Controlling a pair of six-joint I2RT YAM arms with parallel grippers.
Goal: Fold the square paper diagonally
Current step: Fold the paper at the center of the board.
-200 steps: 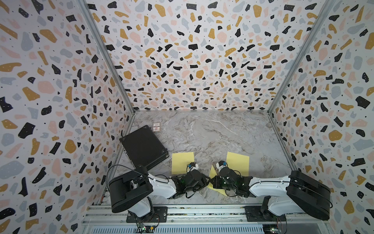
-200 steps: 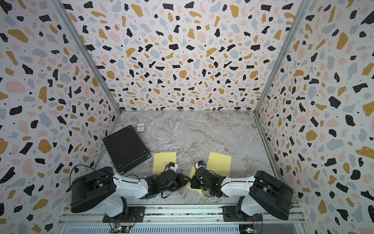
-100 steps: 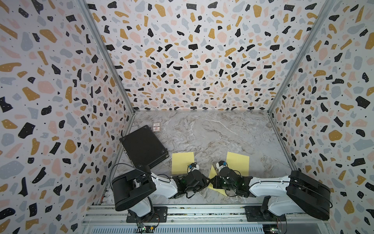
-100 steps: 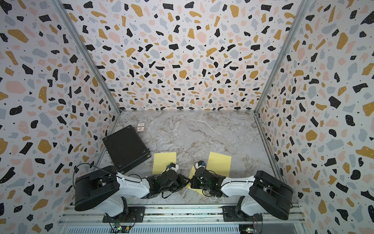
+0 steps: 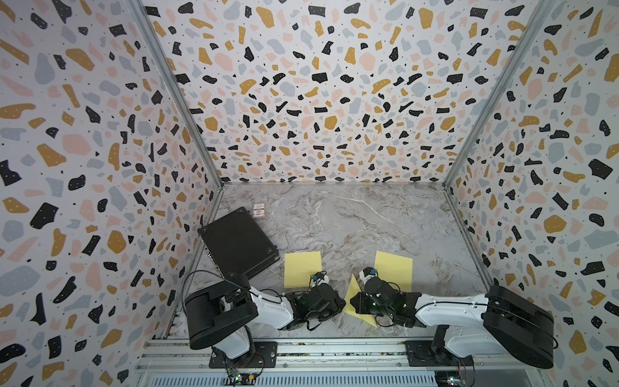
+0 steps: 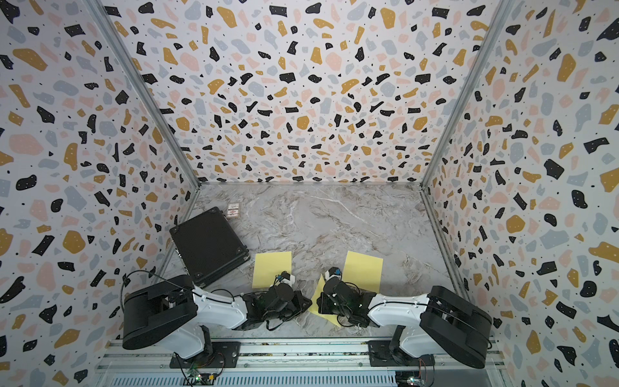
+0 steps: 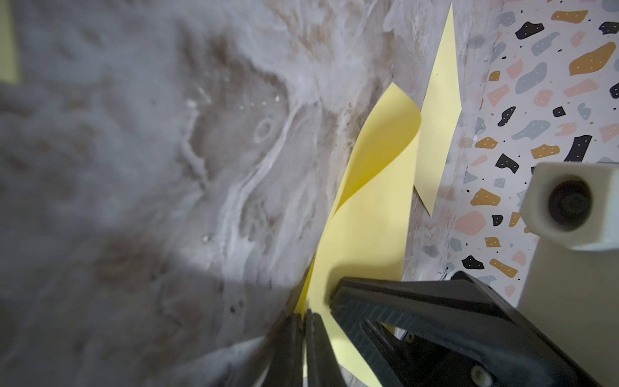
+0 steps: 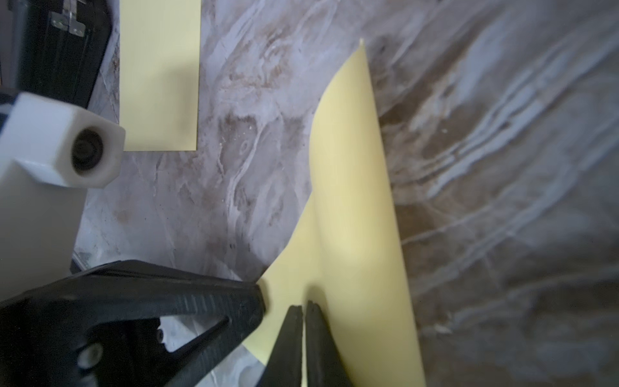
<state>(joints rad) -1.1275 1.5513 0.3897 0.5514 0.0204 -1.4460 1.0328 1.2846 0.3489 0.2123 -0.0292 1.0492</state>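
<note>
Clearly both the left end effector (image 7: 304,318) and right end effector (image 8: 304,313) pinch the curled paper (image 5: 352,295), its free corner pointing upward.

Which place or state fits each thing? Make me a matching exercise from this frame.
Things:
1. black case
2. small card
3. middle yellow sheet
4. yellow sheet nearest the case

Places or states:
A. lying flat on the table, just off the case's near corner
B. curled, with one part lifted off the table
C. farthest back, just beyond the case
D. set at an angle along the table's side edge

Pairs: 1-D, 2-C, 3-B, 4-A
</note>
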